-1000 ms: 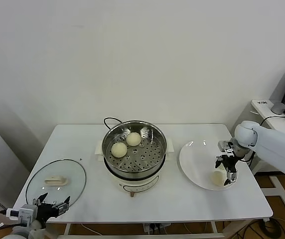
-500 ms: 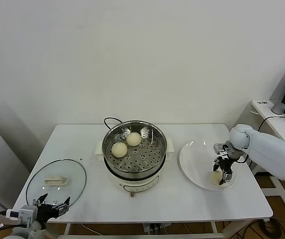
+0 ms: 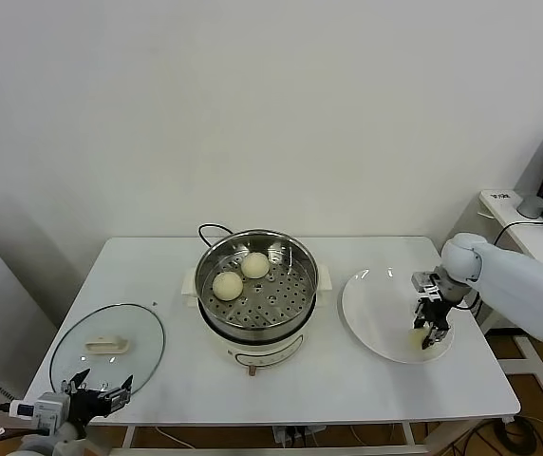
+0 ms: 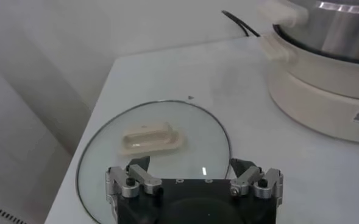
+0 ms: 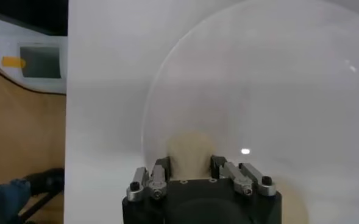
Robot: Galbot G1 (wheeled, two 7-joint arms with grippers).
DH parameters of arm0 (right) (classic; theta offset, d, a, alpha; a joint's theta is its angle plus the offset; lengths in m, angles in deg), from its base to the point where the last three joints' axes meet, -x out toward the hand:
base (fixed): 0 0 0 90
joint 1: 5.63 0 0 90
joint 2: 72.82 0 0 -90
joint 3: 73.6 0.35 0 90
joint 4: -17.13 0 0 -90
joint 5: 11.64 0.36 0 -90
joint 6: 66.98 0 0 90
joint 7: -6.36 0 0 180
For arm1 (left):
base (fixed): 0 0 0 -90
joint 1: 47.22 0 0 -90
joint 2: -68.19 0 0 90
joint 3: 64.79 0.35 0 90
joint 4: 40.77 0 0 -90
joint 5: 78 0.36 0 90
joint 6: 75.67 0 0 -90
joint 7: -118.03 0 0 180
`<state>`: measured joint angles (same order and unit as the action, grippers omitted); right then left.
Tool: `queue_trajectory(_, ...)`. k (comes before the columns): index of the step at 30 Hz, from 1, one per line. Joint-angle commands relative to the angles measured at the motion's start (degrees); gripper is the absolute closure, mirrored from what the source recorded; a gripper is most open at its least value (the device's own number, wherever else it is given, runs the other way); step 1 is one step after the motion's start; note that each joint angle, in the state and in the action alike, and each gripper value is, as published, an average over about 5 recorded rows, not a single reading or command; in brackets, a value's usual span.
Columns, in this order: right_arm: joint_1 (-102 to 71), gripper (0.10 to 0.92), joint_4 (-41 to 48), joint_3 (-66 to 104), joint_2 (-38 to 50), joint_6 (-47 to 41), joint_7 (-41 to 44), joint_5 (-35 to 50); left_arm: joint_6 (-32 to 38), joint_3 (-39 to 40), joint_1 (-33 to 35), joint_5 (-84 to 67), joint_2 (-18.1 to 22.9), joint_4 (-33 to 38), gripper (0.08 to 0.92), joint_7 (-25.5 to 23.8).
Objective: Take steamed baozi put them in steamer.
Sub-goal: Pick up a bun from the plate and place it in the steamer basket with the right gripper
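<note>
- The right claw (image 3: pixel 430 332) stood over the near right part of the flat white round plate (image 3: pixel 371 313), which lay on the white rectangular surface (image 3: pixel 167 271) to the right of the steamer.
- Its fingers (image 5: pixel 159 172) were closed on a small, round, pale cream steamed bun (image 5: pixel 190 152); in the right wrist view one finger lay against each flank of the bun.
- In the head view the gripped bun (image 3: pixel 420 334) sat low on the plate; whether it was resting on the plate or just clear of it could not be told.
- The round shiny stainless-steel steamer (image 3: pixel 295 255), with a perforated basket floor, stood at the middle of the surface on its white electric base (image 3: pixel 262 350); a black cord (image 3: pixel 210 228) ran from behind it.
- Two more pale cream buns lay inside the steamer basket: one (image 3: pixel 227 285) toward the near left, the other (image 3: pixel 254 265) just behind it, close together.
- The left claw (image 3: pixel 101 396) was parked at the near left edge of the surface, fingers (image 4: pixel 136 178) spread wide and holding nothing.
- The left claw sat just in front of the round glass lid (image 3: pixel 72 356), which lay flat on the surface with its cream rectangular handle (image 4: pixel 150 136) facing up.
</note>
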<state>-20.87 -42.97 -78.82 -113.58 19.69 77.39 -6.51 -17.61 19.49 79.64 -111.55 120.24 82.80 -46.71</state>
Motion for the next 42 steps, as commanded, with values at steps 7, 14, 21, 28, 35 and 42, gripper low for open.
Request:
queue_trajectory(7,28.9,0.601,-5.6,-7.5,-8.3,11.7,2.6,11.9,-0.3,1.4,-1.5,0.2,-0.7,0.0,0.177,0.0)
queue_trajectory(14,29.5,0.601,-6.1,-5.2,-16.9,22.6,2.2,14.4,-0.2,2.0,-1.8,0.3,-1.0,0.0,0.177,0.0)
queue_trajectory(21,24.4,0.599,-7.0,-1.8,-26.3,34.5,1.5,8.3,-0.2,2.4,-2.2,0.5,-1.1,-0.1,0.177,0.0)
queue_trajectory(28,18.9,0.592,-9.1,0.7,-32.8,44.2,1.7,-0.5,-0.1,2.5,-2.2,0.5,-1.1,-0.3,0.177,0.0)
queue_trajectory(35,14.3,0.592,-12.4,2.0,-34.2,49.1,1.2,-8.3,0.3,2.5,-2.1,0.5,-0.9,-0.7,0.177,-0.1)
queue_trajectory(42,10.2,0.592,-13.7,2.5,-33.0,50.6,1.1,-13.1,0.4,2.5,-2.2,0.5,-0.9,-0.8,0.177,-0.1)
